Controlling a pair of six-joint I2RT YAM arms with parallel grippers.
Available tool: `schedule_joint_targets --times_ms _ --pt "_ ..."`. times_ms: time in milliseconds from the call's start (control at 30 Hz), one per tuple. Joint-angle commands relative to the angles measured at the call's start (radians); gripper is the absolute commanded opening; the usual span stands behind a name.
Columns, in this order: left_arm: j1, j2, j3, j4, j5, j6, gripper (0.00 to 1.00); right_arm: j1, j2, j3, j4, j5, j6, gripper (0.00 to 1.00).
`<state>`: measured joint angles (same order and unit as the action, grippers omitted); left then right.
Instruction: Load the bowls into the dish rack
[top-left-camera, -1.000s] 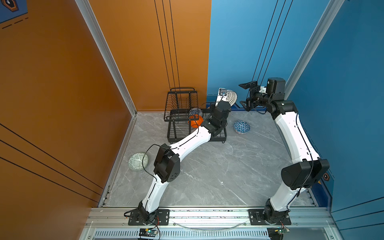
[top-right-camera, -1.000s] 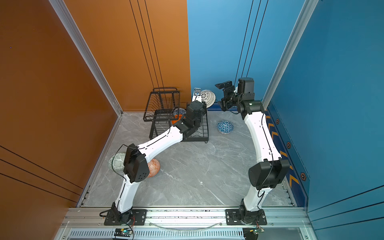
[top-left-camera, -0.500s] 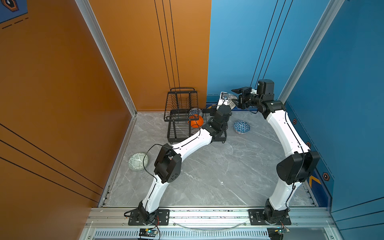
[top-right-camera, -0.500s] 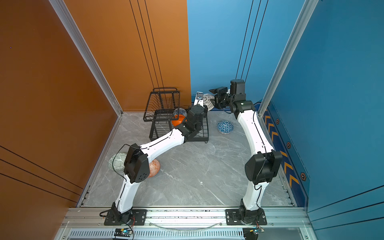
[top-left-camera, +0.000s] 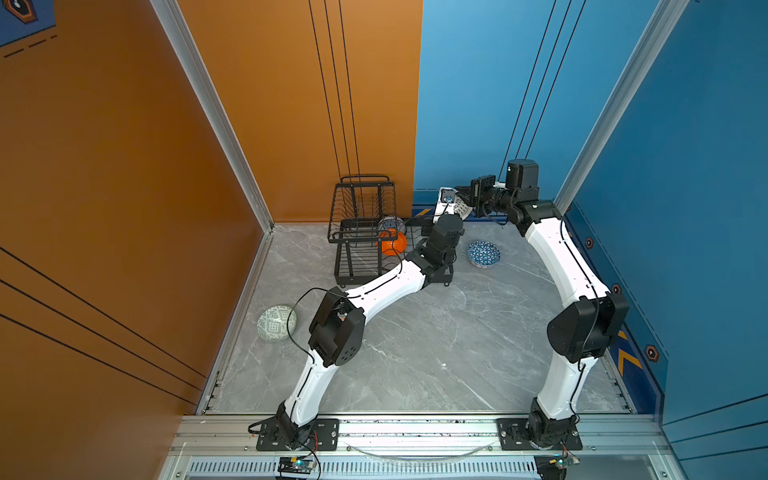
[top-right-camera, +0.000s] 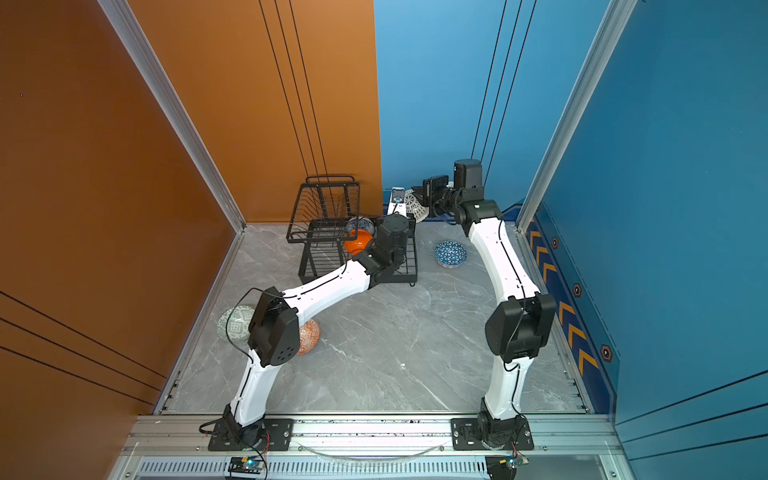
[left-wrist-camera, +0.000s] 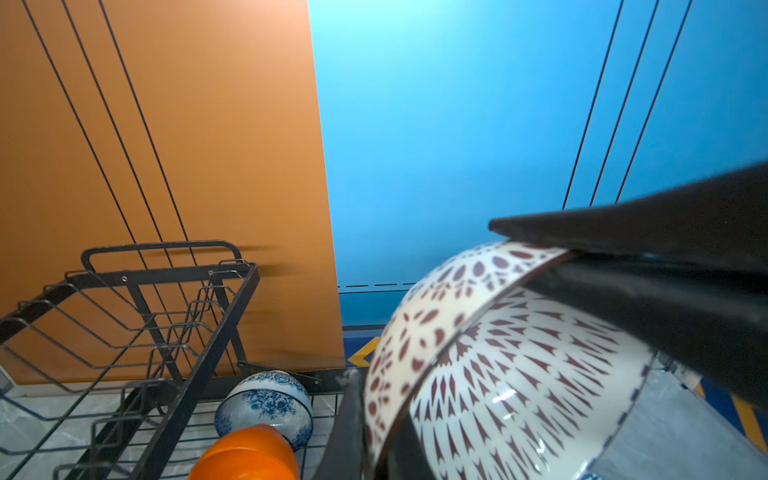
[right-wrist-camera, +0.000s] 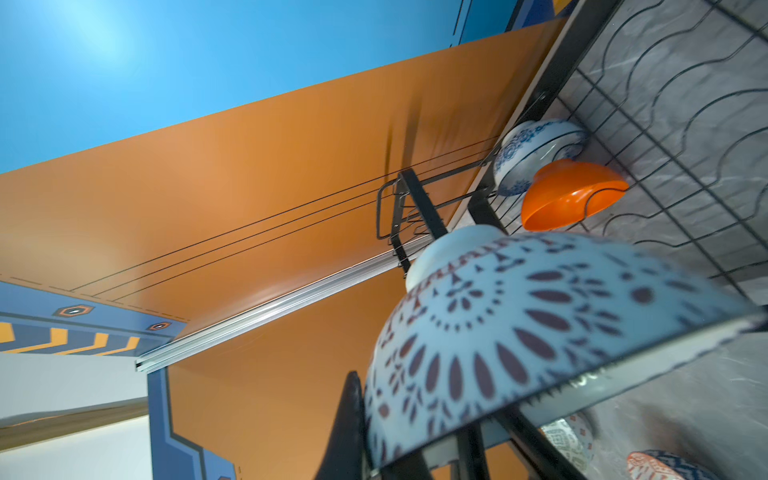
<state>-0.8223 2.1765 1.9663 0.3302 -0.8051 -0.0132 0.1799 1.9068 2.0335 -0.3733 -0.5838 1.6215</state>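
The white lattice bowl (top-left-camera: 462, 206) (top-right-camera: 414, 206) hangs tilted behind the dish rack's (top-left-camera: 345, 266) right end. Both grippers grip its rim: my left gripper (top-left-camera: 445, 205) (left-wrist-camera: 374, 449) from below, my right gripper (top-left-camera: 466, 196) (right-wrist-camera: 374, 453) from the right. In each wrist view one finger (left-wrist-camera: 349, 424) (right-wrist-camera: 345, 428) presses the patterned outside and the other sits inside. The blue-white floral bowl (top-left-camera: 390, 224) (left-wrist-camera: 266, 399) and the plain orange bowl (top-left-camera: 392, 244) (right-wrist-camera: 569, 195) stand on edge in the rack's lower tray.
On the floor lie the blue-white triangle bowl (top-left-camera: 483, 253) right of the rack, the pale green bowl (top-left-camera: 276, 323) by the left wall, and the orange-white geometric bowl (top-right-camera: 308, 336) behind my left elbow. The raised basket (top-left-camera: 361, 199) holds nothing. Walls stand close behind.
My right gripper swung left to the white lattice bowl and shut on its rim; it was open a second ago. The left gripper kept its hold and barely moved.
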Motion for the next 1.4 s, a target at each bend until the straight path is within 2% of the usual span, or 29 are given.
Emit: schedule_joint_targets --times_ms 0,67,133,233,300,367,433,467,500,633,733,867,1133,1367 --pt "-0.01 -0.059 0.016 0.03 0.024 0.064 0.03 -0.02 0.027 0.021 0.016 0.006 -0.092 0.0" --pt "-0.01 -0.065 0.013 0.029 0.015 0.059 0.07 -0.024 0.029 0.022 0.025 0.006 -0.089 0.0" --pt "-0.011 -0.075 0.007 0.029 0.009 0.054 0.22 -0.029 0.033 0.022 0.037 0.004 -0.085 0.0" --pt "-0.012 -0.096 -0.017 0.028 0.009 0.05 0.32 -0.035 0.038 0.025 0.058 0.0 -0.079 0.0" --pt "-0.013 -0.115 -0.04 0.026 0.003 0.035 0.5 -0.04 0.043 0.027 0.064 -0.004 -0.078 0.0" --pt "-0.017 -0.135 -0.063 0.014 -0.003 0.011 0.6 -0.045 0.046 0.027 0.07 -0.005 -0.082 0.0" --pt "-0.025 -0.163 -0.087 -0.01 0.008 -0.007 0.76 -0.049 0.049 0.027 0.071 -0.007 -0.09 0.0" --pt "-0.031 -0.178 -0.099 -0.025 0.007 -0.014 0.85 -0.051 0.05 0.026 0.072 -0.006 -0.097 0.0" --pt "-0.038 -0.193 -0.11 -0.044 0.005 -0.022 0.99 -0.052 0.051 0.022 0.074 -0.003 -0.106 0.0" --pt "-0.044 -0.263 -0.115 -0.218 -0.002 -0.095 0.98 -0.051 0.05 -0.014 0.102 0.005 -0.133 0.0" --pt "-0.016 -0.319 -0.091 -0.425 0.022 -0.217 0.98 -0.045 0.045 -0.065 0.148 0.019 -0.141 0.0" --pt "0.06 -0.409 -0.093 -0.643 0.166 -0.366 0.98 -0.025 0.034 -0.154 0.217 0.046 -0.153 0.0" --pt "0.257 -0.506 -0.08 -0.892 0.417 -0.615 0.98 0.064 0.02 -0.314 0.344 0.124 -0.156 0.0" --pt "0.381 -0.547 -0.108 -0.958 0.536 -0.688 0.98 0.168 0.065 -0.348 0.393 0.211 -0.153 0.0"
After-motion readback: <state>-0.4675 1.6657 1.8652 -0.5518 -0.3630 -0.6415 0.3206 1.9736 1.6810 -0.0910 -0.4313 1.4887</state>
